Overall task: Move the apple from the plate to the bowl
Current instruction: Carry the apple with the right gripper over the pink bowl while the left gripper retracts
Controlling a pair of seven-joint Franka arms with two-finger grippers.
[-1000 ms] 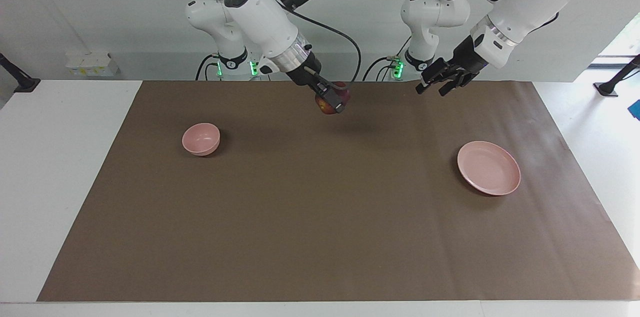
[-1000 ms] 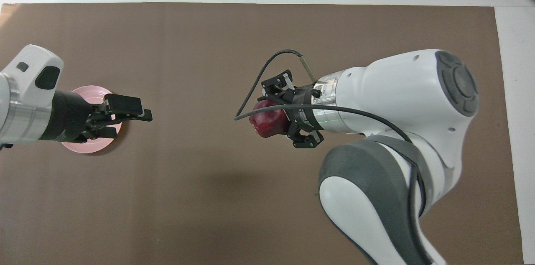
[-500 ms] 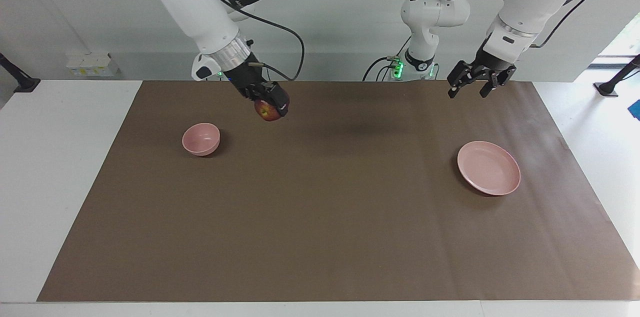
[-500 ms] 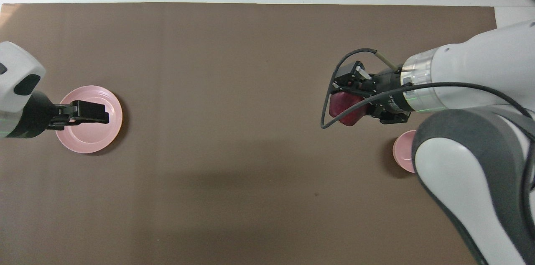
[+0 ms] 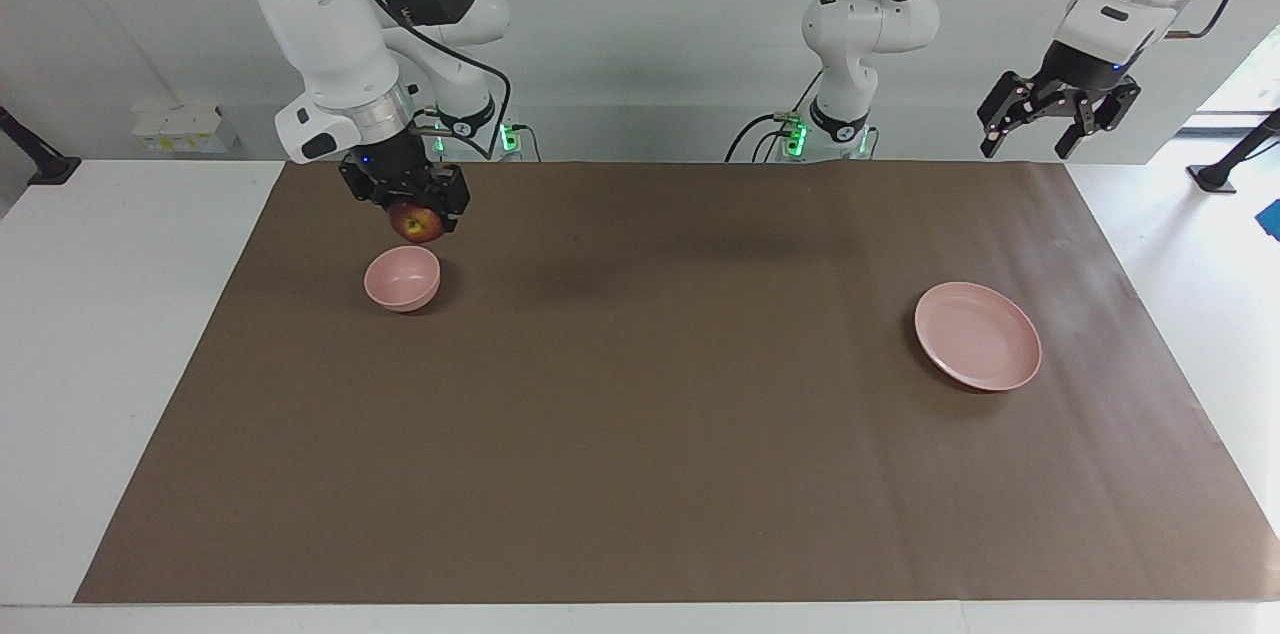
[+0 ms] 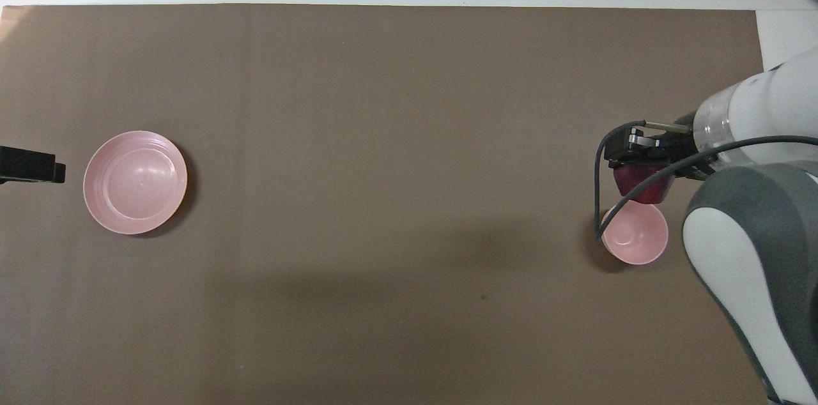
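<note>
Gripping the apple (image 5: 420, 223), the right gripper (image 5: 413, 214) is hanging high up, not yet over the bowl (image 5: 402, 278); the left gripper (image 5: 1058, 111), fingers spread, is waiting well away from it, over the mat's (image 5: 650, 434) edge, past the plate (image 5: 977, 335).

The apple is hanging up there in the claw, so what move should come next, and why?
Probably a move over the bowl, then a long lowering: the right gripper holds the apple high up, not yet over the bowl. The plate is bare; the left gripper waits, open.
</note>
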